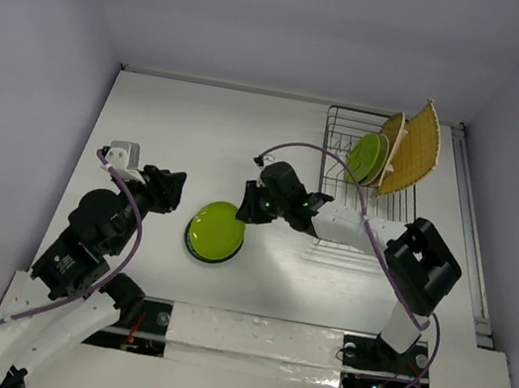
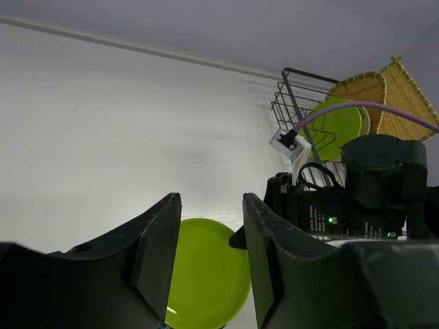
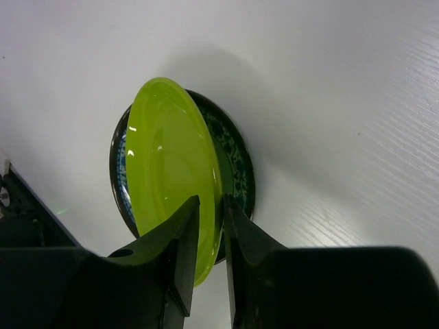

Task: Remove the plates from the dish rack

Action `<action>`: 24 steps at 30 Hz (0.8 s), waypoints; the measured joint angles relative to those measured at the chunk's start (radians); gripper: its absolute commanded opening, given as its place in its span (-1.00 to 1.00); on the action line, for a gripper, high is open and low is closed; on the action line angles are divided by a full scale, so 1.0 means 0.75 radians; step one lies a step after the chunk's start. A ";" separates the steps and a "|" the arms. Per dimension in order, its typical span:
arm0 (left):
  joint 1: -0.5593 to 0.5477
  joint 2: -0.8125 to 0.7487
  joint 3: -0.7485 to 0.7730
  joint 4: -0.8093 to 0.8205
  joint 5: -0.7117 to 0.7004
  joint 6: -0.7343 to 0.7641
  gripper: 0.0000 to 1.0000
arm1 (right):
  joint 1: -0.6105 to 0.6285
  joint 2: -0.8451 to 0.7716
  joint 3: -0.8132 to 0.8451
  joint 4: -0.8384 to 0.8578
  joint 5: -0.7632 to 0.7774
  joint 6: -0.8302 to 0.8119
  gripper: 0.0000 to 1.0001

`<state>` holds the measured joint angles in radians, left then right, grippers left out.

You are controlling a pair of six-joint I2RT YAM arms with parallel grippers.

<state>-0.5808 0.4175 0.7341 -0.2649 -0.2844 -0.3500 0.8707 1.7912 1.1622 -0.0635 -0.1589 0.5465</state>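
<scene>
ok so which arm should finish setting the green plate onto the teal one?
Right. The right gripper is shut on the rim of the green plate and holds it tilted directly over the teal plate. The left gripper is open beside them and holds nothing.

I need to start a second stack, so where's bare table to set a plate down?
Bare table spans the far left, bordered by the wall and the dish rack. Crowded: the middle, where the left gripper and right gripper flank the held lime-green plate over the teal plate, and the rack's far end, packed with woven trays.
</scene>
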 measured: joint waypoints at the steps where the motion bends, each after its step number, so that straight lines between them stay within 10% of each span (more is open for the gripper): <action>1: 0.000 0.000 -0.001 0.000 0.001 0.001 -0.24 | 0.000 0.000 0.000 -0.007 0.005 -0.001 -0.39; 11: 0.000 -0.002 -0.002 0.001 0.005 0.000 -0.24 | 0.002 -0.063 0.005 -0.107 0.082 -0.036 -0.18; 17: 0.000 -0.011 -0.002 0.001 0.006 0.001 -0.24 | -0.025 -0.256 0.050 -0.215 0.289 -0.101 -1.00; 24: 0.000 -0.023 -0.002 0.004 0.023 0.001 -0.38 | -0.398 -0.478 0.143 -0.336 0.498 -0.204 -0.92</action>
<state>-0.5808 0.4000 0.7330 -0.2623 -0.2672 -0.3492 0.5724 1.4330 1.2694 -0.3153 0.2150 0.3931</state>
